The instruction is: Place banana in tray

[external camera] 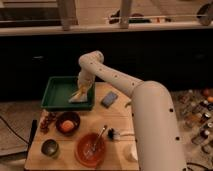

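Over the tray's right end: the hand (81, 91) hangs at the tip of the white arm (120, 82), low inside the rim line.
Hand state: the rig's own instruction applies here, so nothing is said of it beyond its place.
Banana: the banana (78, 93) shows as a slim pale-yellow streak slanting down to the left, right at the hand; I cannot tell whether it touches the tray floor.
Tray: the dark-green tray (52, 96) sits at the far left of the table (117, 117), its floor otherwise bare as far as I can see.
Pale patch: a light shape lies under the hand at the tray's near right corner; what it is I cannot tell.
Done so far: judging from this view, the banana is carried to the tray and is over or in its right end.
Left to do: the release, if not yet made, and the arm's lift clear of the rim.
Other things on the table: a blue-grey block (109, 98) just right of the tray, a dark bowl holding an orange fruit (67, 124) near the tray's front, an orange bowl (90, 148) with a utensil nearer still, and a small dark cup (49, 148) at the near left.
Risk, as a judgement: the banana lies close to the right rim, so a careless withdrawal might nudge it against the wall.
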Tool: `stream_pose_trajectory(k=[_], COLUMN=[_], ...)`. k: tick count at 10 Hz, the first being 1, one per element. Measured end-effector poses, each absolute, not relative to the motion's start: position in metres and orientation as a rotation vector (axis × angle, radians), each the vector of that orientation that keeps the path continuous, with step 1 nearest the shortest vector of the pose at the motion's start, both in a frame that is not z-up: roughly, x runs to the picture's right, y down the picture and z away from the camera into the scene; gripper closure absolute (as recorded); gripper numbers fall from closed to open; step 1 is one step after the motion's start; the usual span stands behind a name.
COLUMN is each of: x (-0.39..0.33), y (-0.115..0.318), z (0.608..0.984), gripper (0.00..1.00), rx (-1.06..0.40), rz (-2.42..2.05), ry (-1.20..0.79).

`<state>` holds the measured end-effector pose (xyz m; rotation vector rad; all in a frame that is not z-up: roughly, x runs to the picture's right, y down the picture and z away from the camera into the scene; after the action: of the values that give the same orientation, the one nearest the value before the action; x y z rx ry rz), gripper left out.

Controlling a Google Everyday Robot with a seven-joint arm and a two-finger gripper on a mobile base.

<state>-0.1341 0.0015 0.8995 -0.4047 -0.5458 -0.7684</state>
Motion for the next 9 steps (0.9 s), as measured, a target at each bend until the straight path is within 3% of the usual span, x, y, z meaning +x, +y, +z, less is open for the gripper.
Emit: stream_pose_trajectory(k=[9], x=[-0.1459], y=[-0.0090], z=[0.8966], gripper=[0.20], rx=[-0.392], rz=[-0.799], ry=[-0.548])
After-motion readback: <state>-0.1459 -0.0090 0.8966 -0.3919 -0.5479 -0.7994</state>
